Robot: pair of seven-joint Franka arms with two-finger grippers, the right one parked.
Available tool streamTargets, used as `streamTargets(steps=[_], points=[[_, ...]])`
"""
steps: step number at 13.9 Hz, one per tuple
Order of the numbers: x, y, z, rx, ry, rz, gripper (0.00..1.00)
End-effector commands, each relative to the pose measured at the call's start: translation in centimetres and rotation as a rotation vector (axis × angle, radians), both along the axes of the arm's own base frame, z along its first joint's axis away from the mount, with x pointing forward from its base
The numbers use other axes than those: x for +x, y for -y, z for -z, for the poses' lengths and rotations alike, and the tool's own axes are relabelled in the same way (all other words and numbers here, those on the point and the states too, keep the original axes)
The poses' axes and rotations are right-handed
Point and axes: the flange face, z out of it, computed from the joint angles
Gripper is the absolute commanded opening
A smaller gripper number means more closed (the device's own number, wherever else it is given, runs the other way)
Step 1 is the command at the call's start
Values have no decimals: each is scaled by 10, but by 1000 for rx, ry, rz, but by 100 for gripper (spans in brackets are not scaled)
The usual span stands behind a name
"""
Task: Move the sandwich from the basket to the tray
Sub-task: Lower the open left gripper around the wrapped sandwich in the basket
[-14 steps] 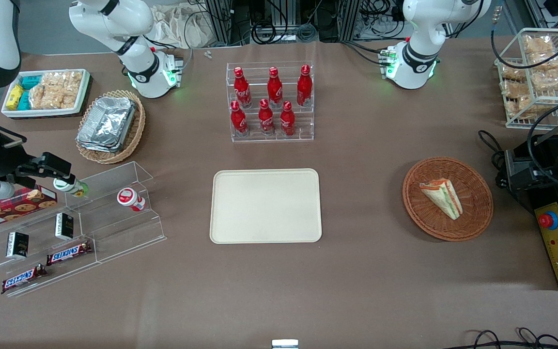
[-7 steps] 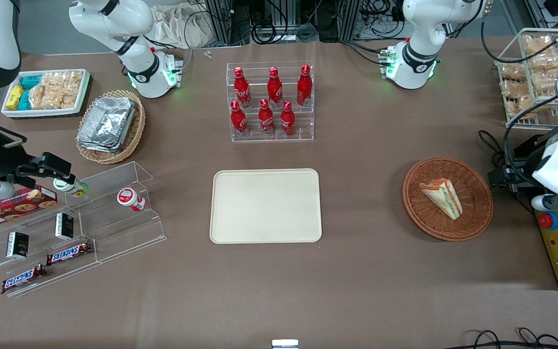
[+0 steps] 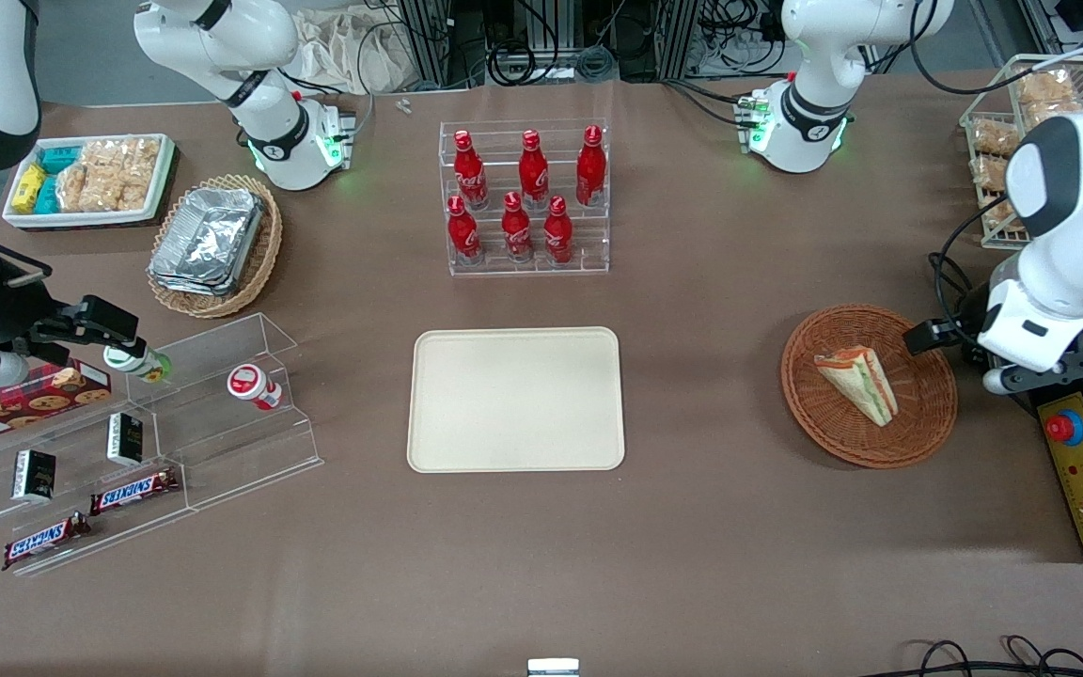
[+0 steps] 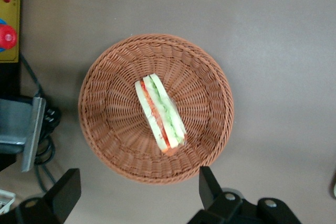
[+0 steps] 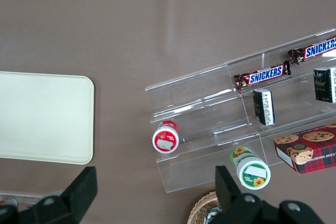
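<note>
The sandwich [image 3: 859, 384], a wrapped white-bread wedge with green and orange-red filling, lies in the round reddish-brown basket [image 3: 927, 418] toward the working arm's end of the table. Both also show in the left wrist view, the sandwich [image 4: 159, 113] lying in the basket [image 4: 105, 124]. My left gripper [image 3: 960, 358] hangs open and empty above the basket's rim, apart from the sandwich. In the wrist view its gripper [image 4: 137, 198] has the two fingers spread wide over the rim. The cream-beige tray [image 3: 515, 399] lies flat at the table's middle, with nothing on it.
A clear rack of red bottles [image 3: 525, 197] stands farther from the front camera than the tray. A yellow control box with a red button [image 3: 1082, 461] and black cables [image 3: 950, 282] lie beside the basket. A wire rack of snack bags [image 3: 1002, 150] stands above them in the view.
My left arm has swung in from the table's edge toward the basket, and the gripper now hangs over the basket's rim. The sandwich, basket and tray have not moved.
</note>
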Motion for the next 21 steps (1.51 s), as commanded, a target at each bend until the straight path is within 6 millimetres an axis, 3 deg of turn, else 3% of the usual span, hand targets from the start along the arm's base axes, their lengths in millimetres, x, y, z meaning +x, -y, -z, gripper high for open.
streamTargets(steps=[1,4,7,10,16,21], points=[[-27,2,28,13,26,-29,100],[-35,3,61,11,52,-143,100],[-31,7,94,11,38,-240,100],[-23,27,134,10,37,-317,100],[-24,17,170,10,34,-332,99],[-30,14,187,10,34,-334,99]])
